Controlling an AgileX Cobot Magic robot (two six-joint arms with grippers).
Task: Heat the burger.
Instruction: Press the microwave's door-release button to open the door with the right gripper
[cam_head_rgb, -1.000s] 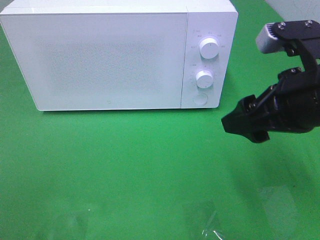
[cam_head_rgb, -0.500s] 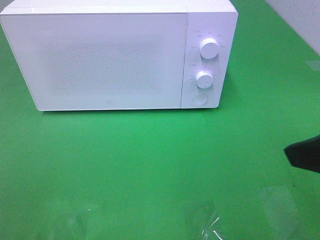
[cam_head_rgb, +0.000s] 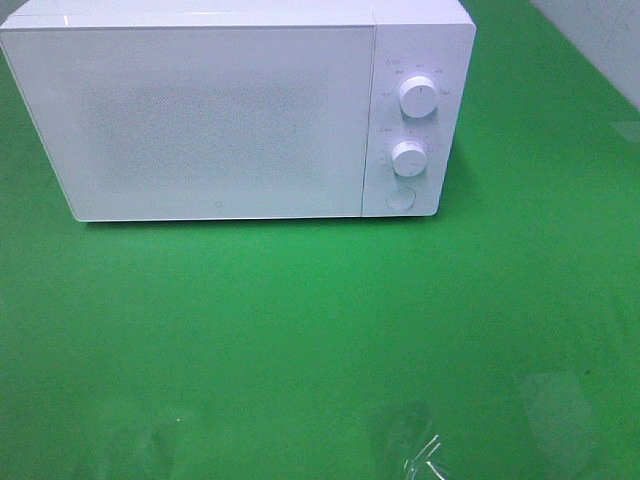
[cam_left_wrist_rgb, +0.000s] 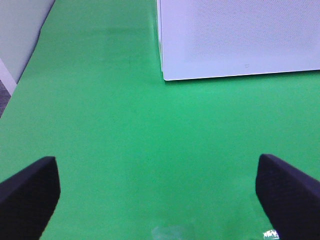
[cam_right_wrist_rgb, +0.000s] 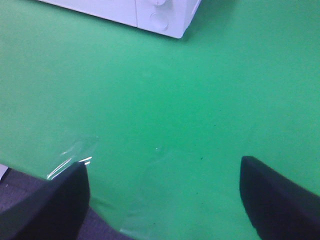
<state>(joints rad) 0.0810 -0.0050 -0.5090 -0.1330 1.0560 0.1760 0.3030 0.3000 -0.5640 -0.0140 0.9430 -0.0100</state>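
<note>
One microwave (two knobs, one button) is sitting upper left on your table; your left claw and right claw are gaping, released.

White microwave, door shut, on green cloth; crinkled clear film near front edge.

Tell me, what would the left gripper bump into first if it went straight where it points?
Most likely the green table cover, because the open left gripper tilts down toward it. The white microwave stands farther on, off to one side. Depth is hard to judge here.
</note>
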